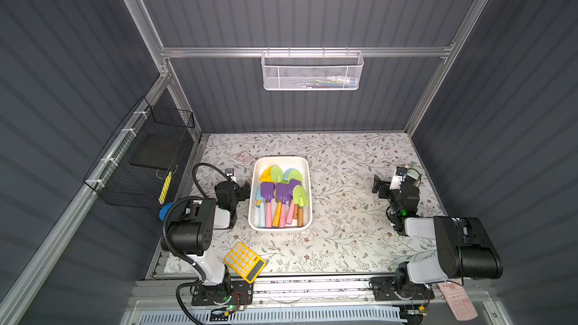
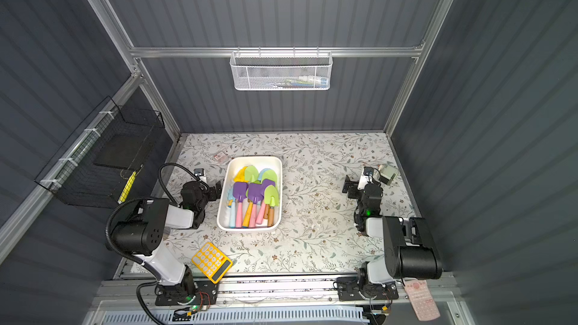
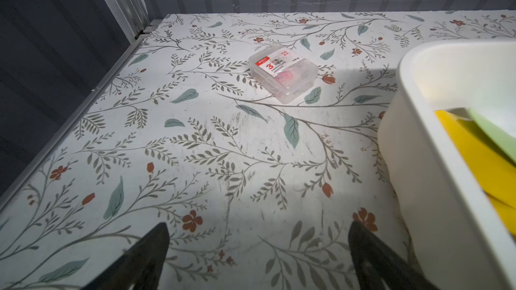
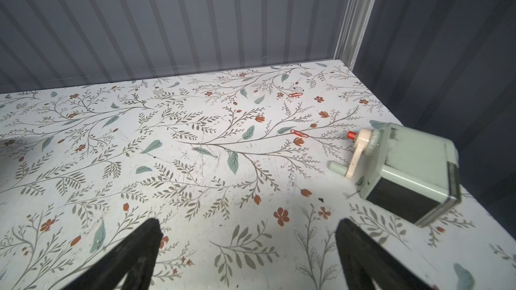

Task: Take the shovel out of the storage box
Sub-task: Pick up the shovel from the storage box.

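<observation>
The white storage box [image 1: 254,196] [image 2: 222,196] stands mid-table in both top views. It holds several toy shovels, among them a purple-bladed shovel [image 1: 267,189] [image 2: 240,189] with a pink handle, plus green, yellow and blue ones. My left gripper [image 1: 245,188] [image 2: 219,189] sits low just outside the box's left wall, open and empty. In the left wrist view, the left gripper [image 3: 258,224] frames bare table, with the box rim [image 3: 418,107] and a yellow blade [image 3: 474,149] beside it. My right gripper [image 1: 379,186] [image 4: 248,220] is open over bare table, well right of the box.
A clear paper-clip case [image 3: 283,75] lies behind the left gripper. A yellow calculator [image 1: 244,261] sits at the front edge. A green pencil sharpener [image 4: 405,171] stands by the right wall, with loose paper clips [image 4: 298,133] nearby. A white mesh basket [image 1: 312,71] and a black wire basket [image 1: 140,164] hang on the walls.
</observation>
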